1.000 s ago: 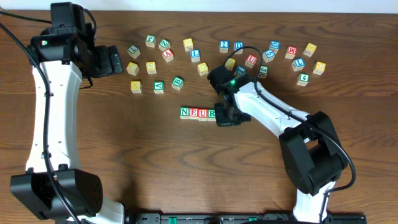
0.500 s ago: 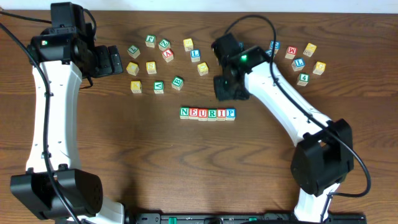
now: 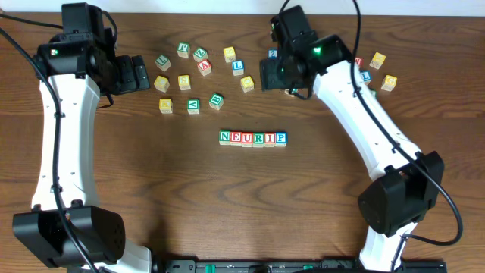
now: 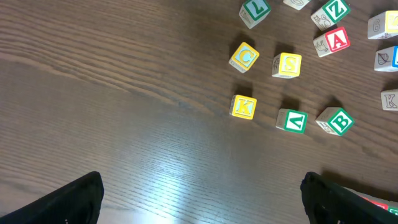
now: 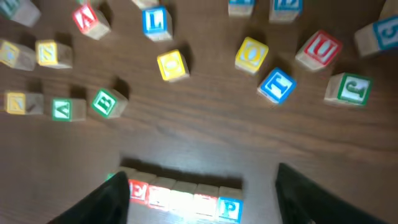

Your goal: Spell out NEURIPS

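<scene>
**A:** Wood, so light and rigid, I'd say. Where's the small light-wood cube with the yellow S (image 3: 184, 81)?

**B:** Among loose cubes (image 3: 217, 100) on the dark counter (image 3: 151, 189), well apart from the NEURIP row (image 3: 254, 138). Pinch two flat opposite sides. Both gape empty: left pincer (image 4: 202, 208), right pincer (image 5: 196, 196).

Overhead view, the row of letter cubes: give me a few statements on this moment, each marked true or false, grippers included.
1. The row reads NEURIP, six cubes side by side. True.
2. The right gripper holds a cube. False: its fingers stand apart with nothing between them.
3. A yellow S cube lies loose on the table, apart from the row. True.
4. The left gripper is shut. False: it is open and empty.
</scene>
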Tool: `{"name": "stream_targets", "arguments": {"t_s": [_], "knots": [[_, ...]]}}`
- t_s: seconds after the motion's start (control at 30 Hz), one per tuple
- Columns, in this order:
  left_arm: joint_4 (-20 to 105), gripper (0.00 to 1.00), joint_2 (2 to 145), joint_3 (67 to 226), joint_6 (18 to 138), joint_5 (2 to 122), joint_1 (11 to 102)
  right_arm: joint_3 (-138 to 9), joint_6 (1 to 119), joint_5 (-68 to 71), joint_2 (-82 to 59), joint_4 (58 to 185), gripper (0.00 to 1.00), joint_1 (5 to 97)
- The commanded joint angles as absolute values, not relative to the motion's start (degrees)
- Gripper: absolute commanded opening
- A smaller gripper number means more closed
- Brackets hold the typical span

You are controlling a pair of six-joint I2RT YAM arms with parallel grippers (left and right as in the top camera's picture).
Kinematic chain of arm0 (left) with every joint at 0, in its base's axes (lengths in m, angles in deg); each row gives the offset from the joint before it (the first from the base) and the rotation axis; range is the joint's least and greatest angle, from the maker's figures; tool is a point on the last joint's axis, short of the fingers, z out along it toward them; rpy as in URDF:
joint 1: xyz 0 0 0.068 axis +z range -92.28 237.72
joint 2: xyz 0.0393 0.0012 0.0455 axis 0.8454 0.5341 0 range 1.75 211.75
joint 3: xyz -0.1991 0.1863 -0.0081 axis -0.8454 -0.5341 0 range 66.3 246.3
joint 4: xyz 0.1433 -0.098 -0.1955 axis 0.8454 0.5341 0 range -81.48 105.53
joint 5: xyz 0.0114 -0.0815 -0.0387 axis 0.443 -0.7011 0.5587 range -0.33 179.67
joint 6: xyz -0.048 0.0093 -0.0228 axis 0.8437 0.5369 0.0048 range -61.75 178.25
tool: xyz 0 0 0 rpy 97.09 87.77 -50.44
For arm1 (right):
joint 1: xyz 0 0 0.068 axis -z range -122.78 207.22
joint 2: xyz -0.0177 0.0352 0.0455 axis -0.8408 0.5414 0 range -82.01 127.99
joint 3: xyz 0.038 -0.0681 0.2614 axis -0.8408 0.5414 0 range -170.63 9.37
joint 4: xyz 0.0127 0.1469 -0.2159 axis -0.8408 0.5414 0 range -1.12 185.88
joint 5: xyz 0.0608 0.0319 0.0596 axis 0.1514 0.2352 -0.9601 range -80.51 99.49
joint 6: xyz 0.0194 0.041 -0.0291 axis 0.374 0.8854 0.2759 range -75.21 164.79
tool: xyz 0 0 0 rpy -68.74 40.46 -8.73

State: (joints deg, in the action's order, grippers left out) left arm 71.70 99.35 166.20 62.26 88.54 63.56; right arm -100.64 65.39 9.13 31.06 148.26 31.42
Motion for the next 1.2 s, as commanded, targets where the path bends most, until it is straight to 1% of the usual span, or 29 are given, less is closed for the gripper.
{"name": "stream_targets", "arguments": {"t_s": [0.0,0.1,0.43,0.73,0.77,0.93,1.0,1.1,1.13,1.17], "knots": [[71.9,1.00,98.7,166.8,61.5,89.1,63.8,-103.2,64.4,9.1,29.2,148.4,0.75,32.3],[71.9,1.00,98.7,166.8,61.5,89.1,63.8,-103.8,64.4,9.1,29.2,147.9,0.78,32.4],[71.9,1.00,98.7,166.8,61.5,89.1,63.8,-103.8,64.4,9.2,29.2,148.7,0.80,34.5],[69.9,1.00,98.7,166.8,64.3,88.7,63.8,-103.8,62.3,9.1,29.2,153.9,0.81,41.3],[69.9,0.98,98.7,166.8,64.3,88.7,63.8,-103.8,62.3,9.2,29.2,154.9,0.81,42.5],[69.5,0.98,98.7,166.8,64.6,88.7,63.8,-103.8,62.2,9.2,29.2,158.0,0.83,47.3],[69.9,0.98,98.7,166.8,67.0,88.7,63.8,-103.8,61.2,9.1,29.2,158.4,0.86,49.3],[70.4,0.98,98.7,166.7,74.4,88.5,63.6,-103.8,61.2,9.1,29.2,158.6,0.88,50.9],[69.9,0.96,98.8,166.6,75.0,87.1,63.3,-103.8,61.2,9.1,29.2,158.5,0.88,51.3],[69.0,0.91,99.1,166.6,73.6,83.9,63.0,-103.8,61.2,9.1,29.2,158.5,0.88,51.5]]}}
